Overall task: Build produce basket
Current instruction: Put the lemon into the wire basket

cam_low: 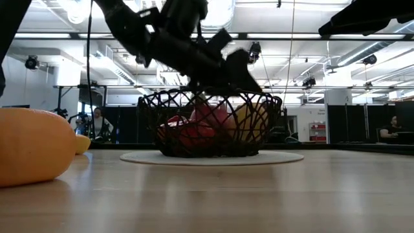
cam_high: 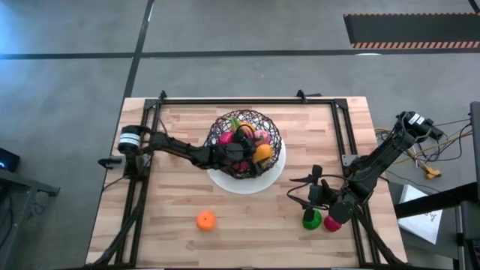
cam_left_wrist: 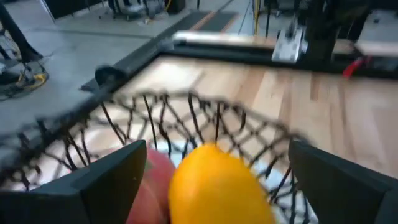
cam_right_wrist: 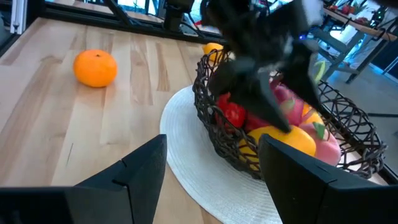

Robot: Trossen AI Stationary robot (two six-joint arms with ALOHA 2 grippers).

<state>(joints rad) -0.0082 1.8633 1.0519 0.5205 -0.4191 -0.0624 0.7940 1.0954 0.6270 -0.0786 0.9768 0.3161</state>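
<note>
Wood table (cam_high: 172, 202) in a big concrete-floor hall with ceiling lights. Basket (cam_high: 245, 144) sits on a white plate (cam_high: 225, 180), full of fruit. Left gripper (cam_high: 238, 154) over the basket, fingers spread, empty — yellow fruit (cam_left_wrist: 217, 186) below. Right gripper (cam_high: 306, 190) near the plate, open. Orange (cam_high: 205, 220) lies apart.

Left arm extended from table's left edge toward centre, wrist angled down. Left tool (cam_high: 241, 154) low, fingers (cam_left_wrist: 112, 180) spread wide. Right arm folded at right side, elbow raised outward. Right tool (cam_high: 309, 196) near table's front right, fingers (cam_right_wrist: 140, 171) apart, nothing held.
</note>
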